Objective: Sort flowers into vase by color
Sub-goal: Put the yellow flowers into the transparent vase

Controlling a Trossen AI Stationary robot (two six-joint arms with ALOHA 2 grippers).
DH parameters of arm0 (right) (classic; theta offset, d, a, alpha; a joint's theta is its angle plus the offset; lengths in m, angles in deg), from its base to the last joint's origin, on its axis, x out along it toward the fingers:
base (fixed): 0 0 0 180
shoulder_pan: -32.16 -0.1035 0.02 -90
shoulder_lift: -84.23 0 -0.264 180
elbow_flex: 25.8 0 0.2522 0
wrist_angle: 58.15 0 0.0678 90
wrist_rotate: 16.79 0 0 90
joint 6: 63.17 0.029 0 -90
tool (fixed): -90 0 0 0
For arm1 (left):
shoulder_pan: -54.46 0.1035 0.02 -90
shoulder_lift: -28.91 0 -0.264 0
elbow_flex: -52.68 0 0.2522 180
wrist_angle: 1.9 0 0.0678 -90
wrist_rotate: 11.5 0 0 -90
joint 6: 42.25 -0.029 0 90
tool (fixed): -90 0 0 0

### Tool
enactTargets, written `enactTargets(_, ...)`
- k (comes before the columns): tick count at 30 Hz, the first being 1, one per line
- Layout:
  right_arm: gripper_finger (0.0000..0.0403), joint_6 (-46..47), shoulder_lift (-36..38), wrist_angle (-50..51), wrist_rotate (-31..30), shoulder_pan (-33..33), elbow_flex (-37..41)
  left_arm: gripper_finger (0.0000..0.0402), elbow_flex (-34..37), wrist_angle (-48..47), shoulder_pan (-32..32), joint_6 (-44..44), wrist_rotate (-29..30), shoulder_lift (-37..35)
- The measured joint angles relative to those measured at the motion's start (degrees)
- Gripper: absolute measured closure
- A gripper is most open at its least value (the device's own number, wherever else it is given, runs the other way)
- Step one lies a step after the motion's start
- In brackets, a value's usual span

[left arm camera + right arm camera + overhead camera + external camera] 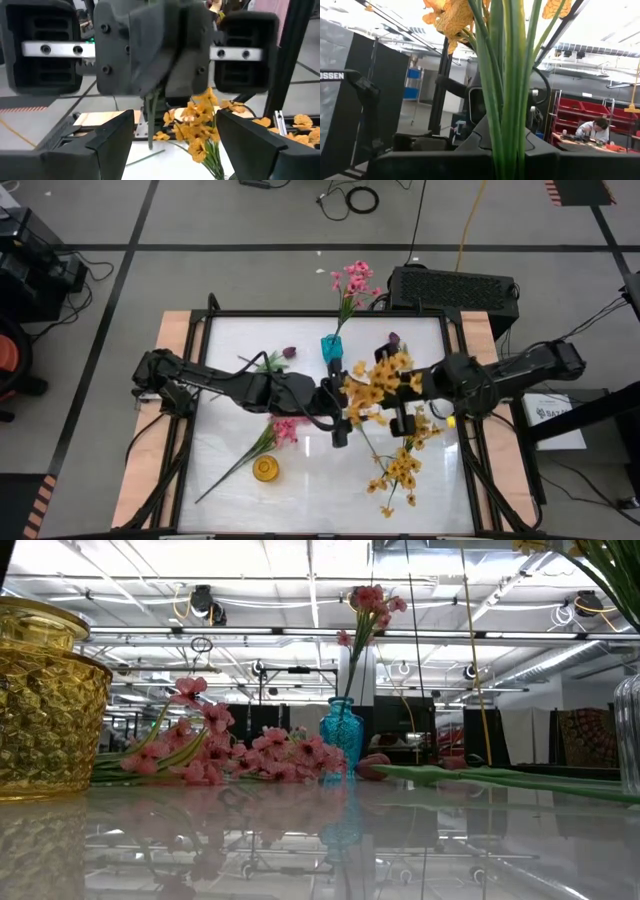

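Observation:
My right gripper (400,418) is shut on a yellow blossom spray (375,385), held in the air over the table's middle; its stems fill the right wrist view (505,100). My left gripper (175,125) is open and faces the right gripper from the table's left, close to it, touching nothing. A pink spray (283,430) and a second yellow spray (400,470) lie flat on the table. Two dark tulip buds (289,352) (393,338) lie near the far edge. A blue vase (331,348) holds pink blossoms (352,280). A yellow vase (265,470) stands empty. My right gripper pinches the yellow spray's bundle of green stems (506,145) between its two fingers, which lie across the stems. The blossoms (447,17) stand beyond the fingers and a short stem end (150,135) hangs below them. The spray is lifted clear of the table.
A dark box (455,288) sits behind the table's far right corner. A clear glass vessel (628,730) shows at the low view's right edge. A raised black frame (330,313) rims the white table. The near left of the table holds the pink spray's stem.

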Motion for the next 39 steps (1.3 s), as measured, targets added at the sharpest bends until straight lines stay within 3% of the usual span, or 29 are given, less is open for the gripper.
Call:
enactTargets(10,0.0402,-1.3,-1.6,-1.7,-2.0,-0.1,0.0,0.0126,0.1,-1.1,2.2,-1.4,-2.7,0.5)
enactTargets(19,0.0402,-1.4,-0.9,0.3,-6.5,-0.1,0.0,0.0209,0.1,-2.2,6.3,-1.3,-9.6,0.5)
enactTargets(24,0.0402,-1.3,0.2,2.9,-6.1,-0.1,0.0,0.0253,0.1,-2.8,8.3,-1.3,-17.2,0.5)
enactTargets(29,0.04,0.0,0.6,3.6,-3.8,-0.1,0.0,0.0288,0.0,-1.1,9.7,-1.4,-21.0,0.5)
enactTargets(32,0.0394,1.5,0.6,3.9,-3.2,-0.1,0.0,0.0307,0.0,-1.3,10.1,-1.5,-22.1,0.5)
enactTargets(39,0.0394,3.5,3.9,7.6,-3.5,-0.1,0.1,0.0329,-0.1,-11.3,10.3,0.2,-22.3,-3.7)
